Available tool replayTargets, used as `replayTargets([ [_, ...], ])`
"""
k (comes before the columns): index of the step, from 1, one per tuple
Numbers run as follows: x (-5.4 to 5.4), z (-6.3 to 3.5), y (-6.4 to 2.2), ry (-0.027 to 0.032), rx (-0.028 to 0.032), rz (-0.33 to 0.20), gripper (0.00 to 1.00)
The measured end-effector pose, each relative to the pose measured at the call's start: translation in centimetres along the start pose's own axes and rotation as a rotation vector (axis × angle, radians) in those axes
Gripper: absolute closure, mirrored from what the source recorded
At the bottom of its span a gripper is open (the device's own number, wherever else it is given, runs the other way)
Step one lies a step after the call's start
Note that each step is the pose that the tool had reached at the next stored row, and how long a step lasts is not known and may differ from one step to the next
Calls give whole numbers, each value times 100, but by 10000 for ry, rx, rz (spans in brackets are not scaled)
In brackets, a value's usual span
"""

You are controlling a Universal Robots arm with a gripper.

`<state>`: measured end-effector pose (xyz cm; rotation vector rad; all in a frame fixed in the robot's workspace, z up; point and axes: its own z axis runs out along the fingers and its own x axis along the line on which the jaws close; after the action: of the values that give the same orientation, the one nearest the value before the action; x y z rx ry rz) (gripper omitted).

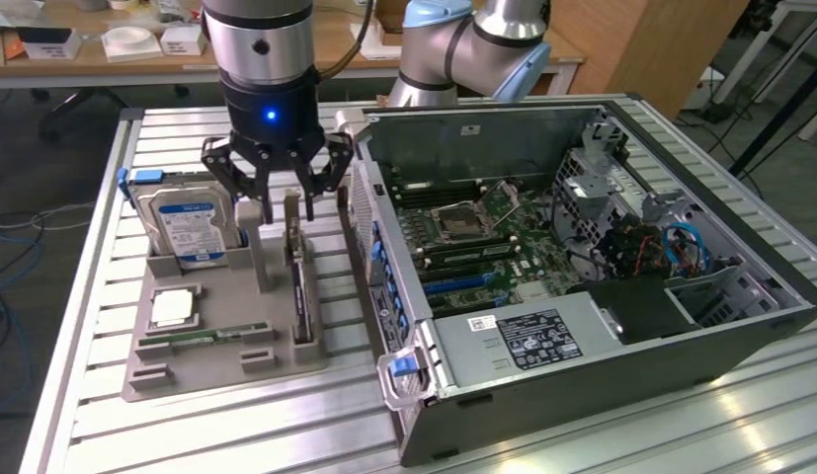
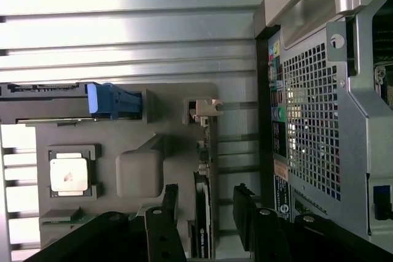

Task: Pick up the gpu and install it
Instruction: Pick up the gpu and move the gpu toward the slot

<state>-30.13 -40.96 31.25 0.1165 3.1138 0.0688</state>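
Observation:
The gpu (image 1: 300, 288) is a thin dark card standing on its edge in a slot of the grey tray (image 1: 204, 373), with its pale bracket end toward the far side. My gripper (image 1: 290, 200) hangs right over that end and is open. One finger sits on each side of the card, and neither clearly touches it. In the wrist view the gpu (image 2: 202, 213) appears edge-on between the two black fingers (image 2: 164, 210), with its bracket (image 2: 204, 110) beyond them. The gripper (image 2: 204, 211) holds nothing.
On the tray are a silver hard drive (image 1: 191, 229) with a blue clip, a processor (image 1: 174, 308) and a green memory stick (image 1: 204, 338). The open computer case (image 1: 606, 326) lies close on the exterior view's right, its motherboard (image 1: 481, 242) exposed. Its perforated rear panel (image 2: 307, 121) is near the fingers.

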Motion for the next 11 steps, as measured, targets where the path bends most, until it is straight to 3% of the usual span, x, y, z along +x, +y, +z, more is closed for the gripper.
replayTargets([
  [11,0,31,-9,0,-2,0,51],
])
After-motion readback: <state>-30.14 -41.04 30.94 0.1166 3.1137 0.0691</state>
